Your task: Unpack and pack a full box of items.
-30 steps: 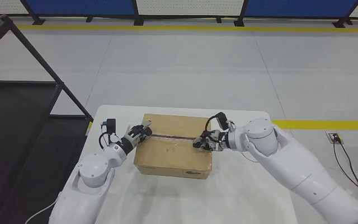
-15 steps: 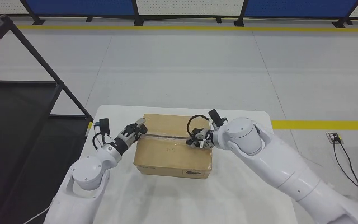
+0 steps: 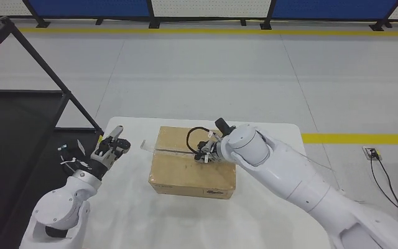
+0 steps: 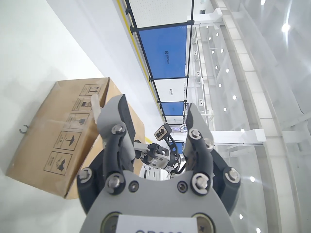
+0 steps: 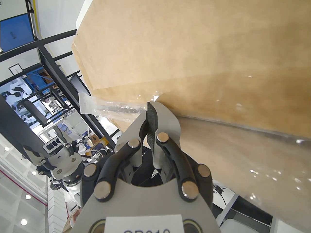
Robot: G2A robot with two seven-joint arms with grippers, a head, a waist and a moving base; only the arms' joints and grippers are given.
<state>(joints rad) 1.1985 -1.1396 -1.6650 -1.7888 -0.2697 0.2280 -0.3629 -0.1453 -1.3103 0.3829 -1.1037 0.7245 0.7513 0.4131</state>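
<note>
A closed cardboard box (image 3: 193, 169) sits mid-table, with printed symbols on its end face (image 4: 60, 132). A clear tape strip (image 3: 147, 145) runs along the top seam, and its loose end sticks out past the box's left end (image 5: 97, 106) (image 4: 94, 107). My right gripper (image 3: 202, 151) rests on the seam near the middle of the box top. Its fingers (image 5: 150, 115) are pressed together on the tape. My left gripper (image 3: 115, 144) hovers left of the box, apart from it, open with nothing between its fingers (image 4: 158, 115).
The white table (image 3: 124, 211) has bare room to the left of the box and in front of it. A black metal frame (image 3: 37, 118) stands beyond the table's left edge. The left gripper is close to that edge.
My left gripper has drawn back leftward from the box's left end, leaving the tape end sticking out. My right gripper has slid leftward along the seam.
</note>
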